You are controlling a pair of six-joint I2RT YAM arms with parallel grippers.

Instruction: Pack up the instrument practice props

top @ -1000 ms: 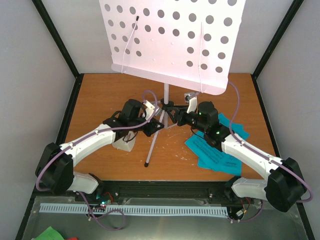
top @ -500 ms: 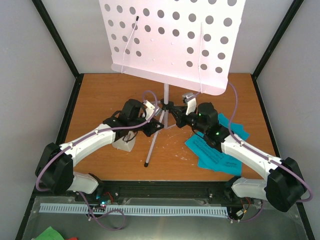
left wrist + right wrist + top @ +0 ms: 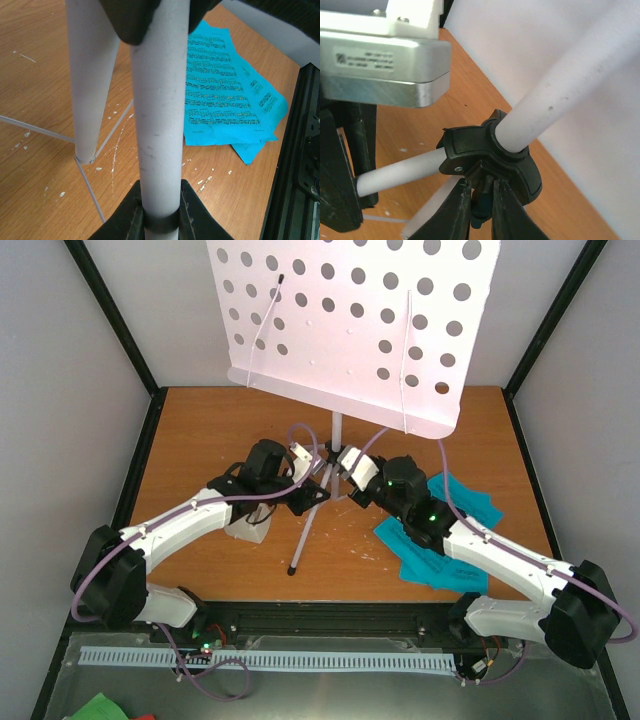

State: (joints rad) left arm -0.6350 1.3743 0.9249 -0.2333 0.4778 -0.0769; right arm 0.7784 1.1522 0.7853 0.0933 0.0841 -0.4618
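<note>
The music stand (image 3: 352,332) stands near the middle of the worktop (image 3: 200,430). Its perforated tray leans over the rear half and reaches out past the back edge. Both arms meet low on it, close together around the black hub (image 3: 490,155) where the legs join the pole (image 3: 560,90).

The left gripper (image 3: 161,212) is closed snugly on one pale tube (image 3: 159,125) of the stand, with a finger pressed on each side. A second leg (image 3: 90,90) slants down just beside it. The right gripper (image 3: 481,202) is nearly closed, its fingers pinching a small dark knob on the underside of the hub.

The sheet music (image 3: 440,535) lies flat and fanned to the right, partly under the right arm, near the worktop's right edge but inside it. The white metronome (image 3: 248,527) sits partly hidden under the left forearm. Bare wood shows along the left side and in front between the arms. Grey walls (image 3: 70,440) close in on both sides.
</note>
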